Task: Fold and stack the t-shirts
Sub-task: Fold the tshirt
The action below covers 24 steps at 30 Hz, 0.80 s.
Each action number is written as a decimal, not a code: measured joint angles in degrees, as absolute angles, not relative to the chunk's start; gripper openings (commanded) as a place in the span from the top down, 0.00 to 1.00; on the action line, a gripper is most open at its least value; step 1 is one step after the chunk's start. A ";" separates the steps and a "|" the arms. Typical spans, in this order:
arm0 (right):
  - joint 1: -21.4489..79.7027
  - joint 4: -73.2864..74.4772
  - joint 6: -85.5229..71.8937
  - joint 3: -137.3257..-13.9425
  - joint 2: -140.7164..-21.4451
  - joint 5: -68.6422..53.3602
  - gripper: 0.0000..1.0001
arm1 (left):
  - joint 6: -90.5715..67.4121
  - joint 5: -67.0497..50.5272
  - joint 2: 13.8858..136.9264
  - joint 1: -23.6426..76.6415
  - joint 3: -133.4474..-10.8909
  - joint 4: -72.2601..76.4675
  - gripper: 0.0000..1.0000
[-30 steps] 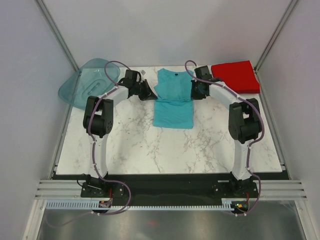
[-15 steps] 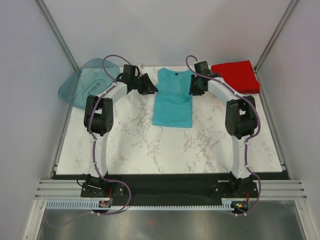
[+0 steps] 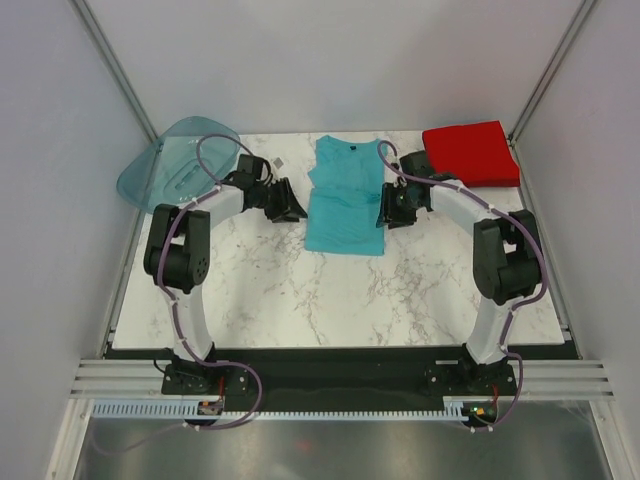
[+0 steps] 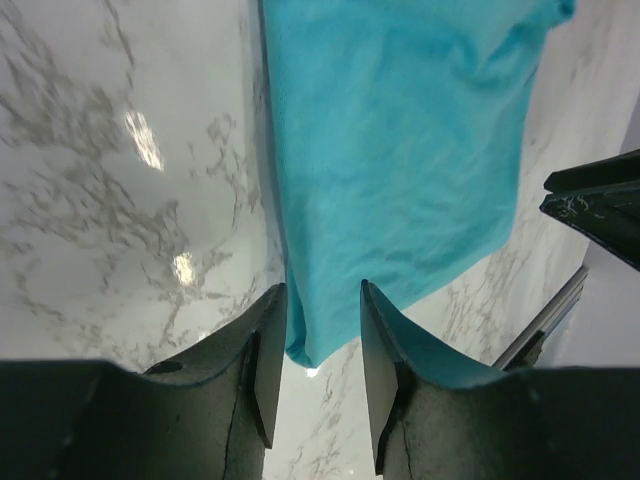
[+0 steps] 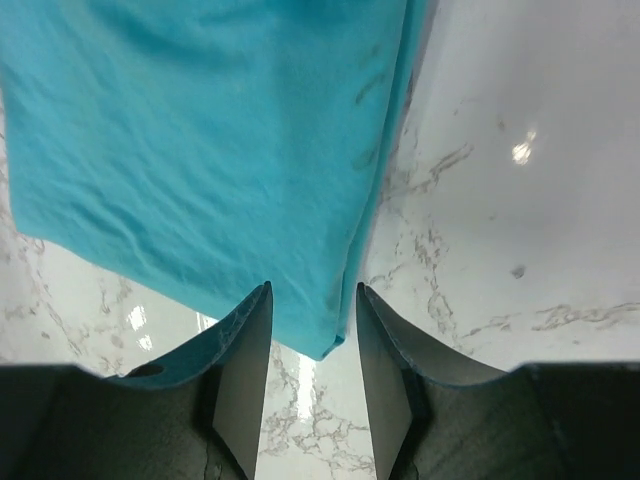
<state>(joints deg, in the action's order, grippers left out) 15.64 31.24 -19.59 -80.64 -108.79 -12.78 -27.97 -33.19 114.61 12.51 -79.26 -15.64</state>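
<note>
The turquoise t-shirt (image 3: 345, 200) lies flat in the middle of the far half of the marble table (image 3: 300, 290), collar away from the arms. Its sleeves are turned in, so it forms a long narrow strip. The red t-shirt (image 3: 472, 152) sits as a folded square in the far right corner. The left gripper (image 3: 290, 203) hangs just beside the strip's left edge and the right gripper (image 3: 390, 208) just beside its right edge. Each has its jaws parted a moderate way with nothing between them. In both wrist views a corner of the cloth shows in line with the gap.

The step in hand looks like the lengthwise fold, folded bottom edge up toward collar. To do it well, each gripper should take the corner on its own side and pinch every layer, both closing level with each other. The lift should stay low and even, with the arms travelling together, so the tucked sleeves do not slip out. The folded bottom edge should land square on the shoulders, edges matched, before either gripper lets go
</note>
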 measured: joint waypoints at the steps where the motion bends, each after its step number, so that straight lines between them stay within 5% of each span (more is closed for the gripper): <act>1: 15.64 31.24 -19.14 -78.87 -108.53 -13.80 0.53 | -27.70 -33.15 114.61 13.19 -77.97 -16.03 0.57; 11: 15.64 28.45 -16.62 -67.79 -106.04 -20.12 0.57 | -26.20 -32.40 114.63 17.69 -71.85 -17.54 0.58; 13: 15.64 27.35 -16.45 -66.65 -105.36 -20.84 0.63 | -26.09 -32.12 114.61 17.87 -71.33 -17.41 0.71; 15: 15.64 26.02 -16.03 -65.43 -105.03 -21.39 0.81 | -25.78 -31.66 114.59 17.96 -70.91 -17.23 0.89; 17: 15.64 24.97 -16.12 -64.07 -104.88 -22.06 0.96 | -25.67 -31.55 114.56 18.09 -70.13 -17.19 0.96; 24: 15.66 21.37 -17.96 -55.86 -99.42 -22.85 1.00 | -25.65 -31.11 110.89 18.70 -65.34 -16.84 0.98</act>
<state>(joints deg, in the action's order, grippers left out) 15.66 21.37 -17.96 -55.86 -99.42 -22.85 -25.65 -31.11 110.89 18.70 -65.34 -16.84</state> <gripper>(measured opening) 0.007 0.033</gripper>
